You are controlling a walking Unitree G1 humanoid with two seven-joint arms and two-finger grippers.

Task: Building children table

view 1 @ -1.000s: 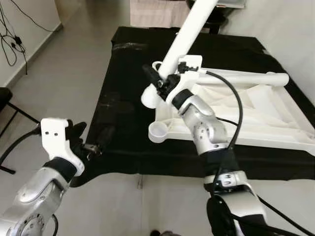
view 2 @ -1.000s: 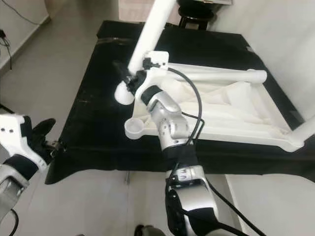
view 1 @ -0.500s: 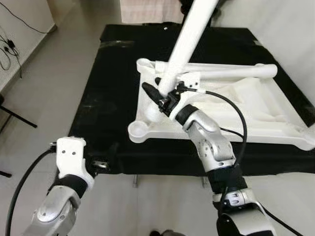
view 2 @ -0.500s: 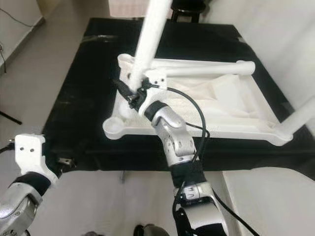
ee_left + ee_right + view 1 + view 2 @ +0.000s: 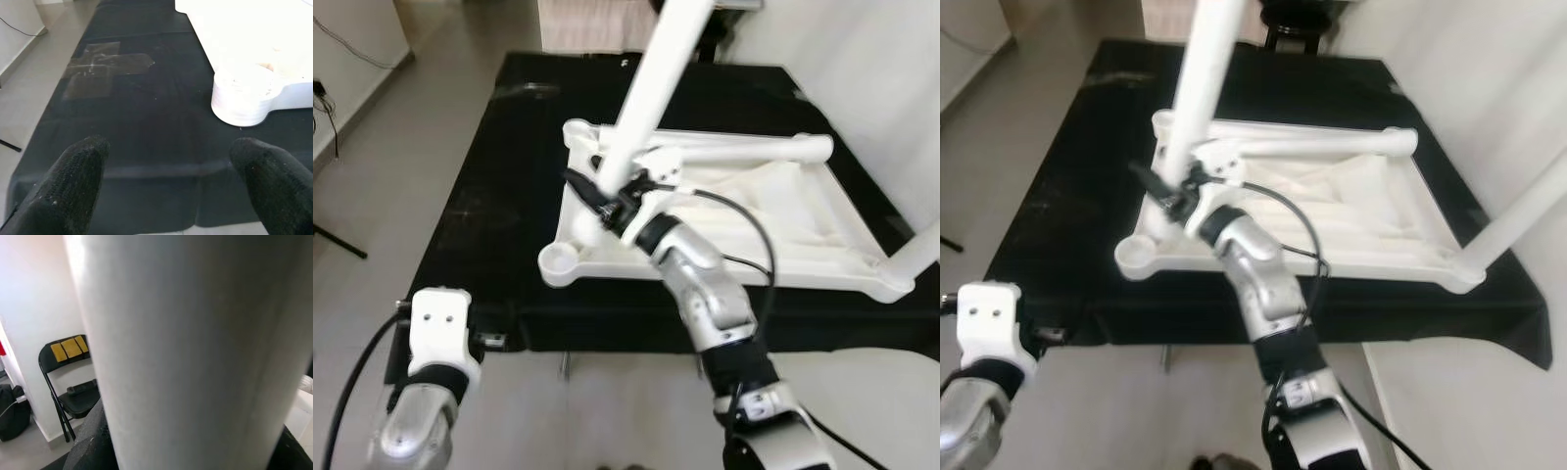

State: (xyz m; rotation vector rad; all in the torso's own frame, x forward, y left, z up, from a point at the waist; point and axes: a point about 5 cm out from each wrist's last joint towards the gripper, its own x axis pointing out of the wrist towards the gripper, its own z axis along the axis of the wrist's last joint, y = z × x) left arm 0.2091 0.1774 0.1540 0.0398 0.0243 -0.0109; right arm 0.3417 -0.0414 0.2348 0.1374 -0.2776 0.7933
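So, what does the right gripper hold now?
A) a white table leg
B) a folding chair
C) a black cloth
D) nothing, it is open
A: in the left eye view the right gripper is shut on the white leg, which slants up from the upturned table top.

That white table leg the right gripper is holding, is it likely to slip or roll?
The white table leg looks smooth and round, so it may slip in the right gripper and would probably roll if laid down. It appears rigid.
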